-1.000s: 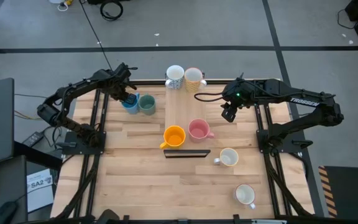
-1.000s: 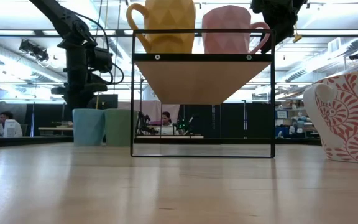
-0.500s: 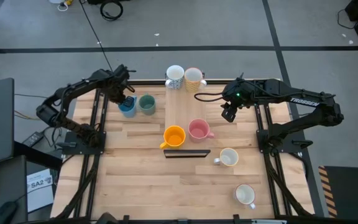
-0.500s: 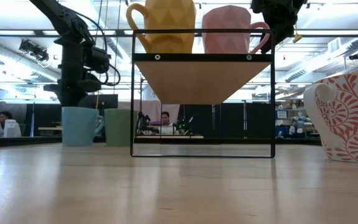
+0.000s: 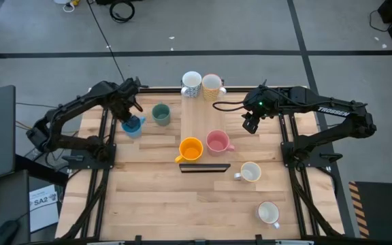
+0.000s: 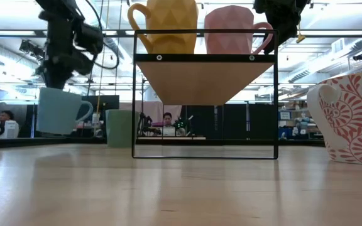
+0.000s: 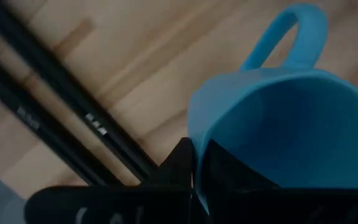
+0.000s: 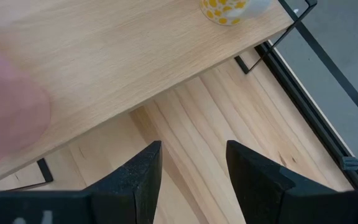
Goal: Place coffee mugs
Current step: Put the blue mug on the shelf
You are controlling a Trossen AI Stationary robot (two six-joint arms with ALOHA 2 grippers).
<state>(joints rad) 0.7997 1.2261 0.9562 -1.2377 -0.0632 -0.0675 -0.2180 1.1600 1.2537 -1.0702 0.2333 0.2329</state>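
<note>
Blue mug (image 6: 60, 110) upright, lifted in left pincer (image 5: 129, 117), handle toward rack.

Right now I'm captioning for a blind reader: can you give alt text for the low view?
The left end effector holds a blue mug lifted off the table, beside a green mug. Orange and pink mugs sit on a shelf.

The left tool (image 5: 129, 117) grips a mug (image 5: 132, 125) by its rim, raised off the bench (image 5: 148, 204). Just beside that tool stands a second mug (image 5: 160, 113). The shelf (image 5: 199, 129) lies between both tools, carrying four mugs; the right tool (image 5: 251, 124) hangs beside its edge.
</note>
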